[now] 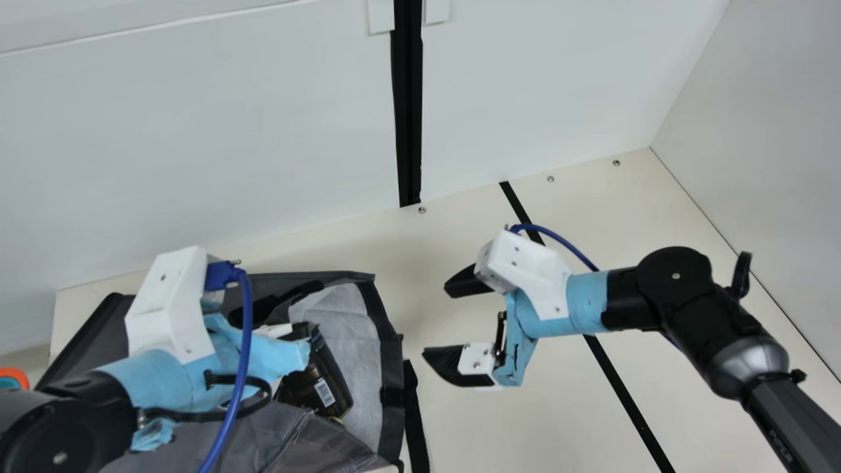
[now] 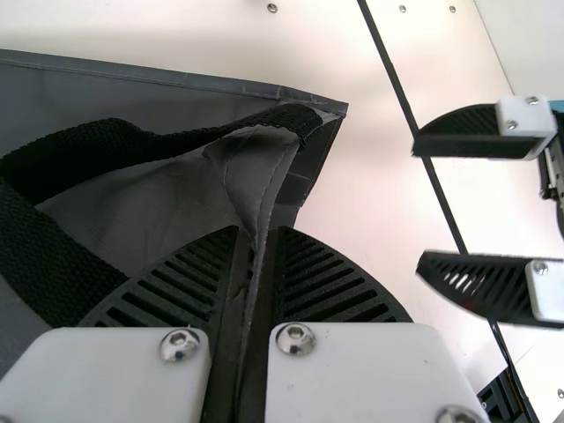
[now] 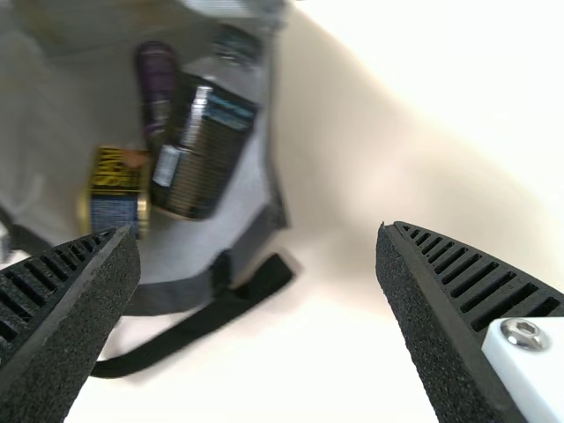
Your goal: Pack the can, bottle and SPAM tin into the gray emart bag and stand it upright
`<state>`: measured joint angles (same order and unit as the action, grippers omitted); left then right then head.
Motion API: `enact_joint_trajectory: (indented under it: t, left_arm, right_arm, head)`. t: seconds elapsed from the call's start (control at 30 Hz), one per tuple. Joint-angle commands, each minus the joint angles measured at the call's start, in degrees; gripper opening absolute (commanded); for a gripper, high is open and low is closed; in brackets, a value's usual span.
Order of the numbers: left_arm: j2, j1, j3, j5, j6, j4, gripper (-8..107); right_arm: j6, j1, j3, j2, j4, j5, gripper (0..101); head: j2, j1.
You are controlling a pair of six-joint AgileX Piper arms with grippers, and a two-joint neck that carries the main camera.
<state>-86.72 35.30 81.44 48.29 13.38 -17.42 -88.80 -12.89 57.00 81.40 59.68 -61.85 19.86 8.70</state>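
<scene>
My left gripper [image 1: 167, 305] is over the gray bag [image 1: 338, 453] in the main view. In the left wrist view that gripper [image 2: 256, 236] is shut on a fold of the bag's edge [image 2: 256, 176], beside a black strap. The bag lies on its side, mouth toward my right arm. Inside, the right wrist view has a dark cylindrical container [image 3: 207, 150], a slim purple item [image 3: 157, 84] and the yellow-and-blue SPAM tin [image 3: 117, 189]; which is can or bottle I cannot tell. My right gripper [image 1: 435, 322] is open off the mouth; its fingers stand apart in its wrist view [image 3: 257, 231].
A black strap [image 1: 415, 420] trails from the bag's mouth onto the cream table [image 1: 473, 420]. White walls [image 1: 197, 144] rise behind and at the right. An orange-and-teal object [image 1: 13, 376] sits at the far left edge of the main view.
</scene>
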Motion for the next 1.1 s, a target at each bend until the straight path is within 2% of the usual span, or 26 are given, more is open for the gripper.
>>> enact_joint_trajectory:
  t: [0.0, 0.3, 0.6, 0.83, 1.07]
  left_arm:
    - [0.0, 0.0, 0.0, 0.0, 0.0, 0.0, -8]
    - [0.0, 0.0, 0.0, 0.0, 0.0, 0.0, -8]
    - [0.0, 0.0, 0.0, 0.0, 0.0, 0.0, -8]
    - [0.0, 0.0, 0.0, 0.0, 0.0, 0.0, -8]
    - [0.0, 0.0, 0.0, 0.0, 0.0, 0.0, -8]
  right_arm:
    - [0.9, -1.2, -0.3, -0.6, -0.7, 1.1, 95]
    - [7.7, -5.0, -0.5, -4.3, -5.6, 6.8, 95]
    - [17.3, -8.1, -0.2, -8.0, -13.3, 12.3, 95]
    - [24.8, -10.5, -0.4, -11.1, -20.7, 14.7, 95]
    - [31.6, -13.9, -0.2, -14.1, -28.2, 15.0, 95]
  head:
    - [0.1, 1.3]
    - [0.1, 1.3]
    - [0.1, 1.3]
    - [0.1, 1.3]
    - [0.1, 1.3]
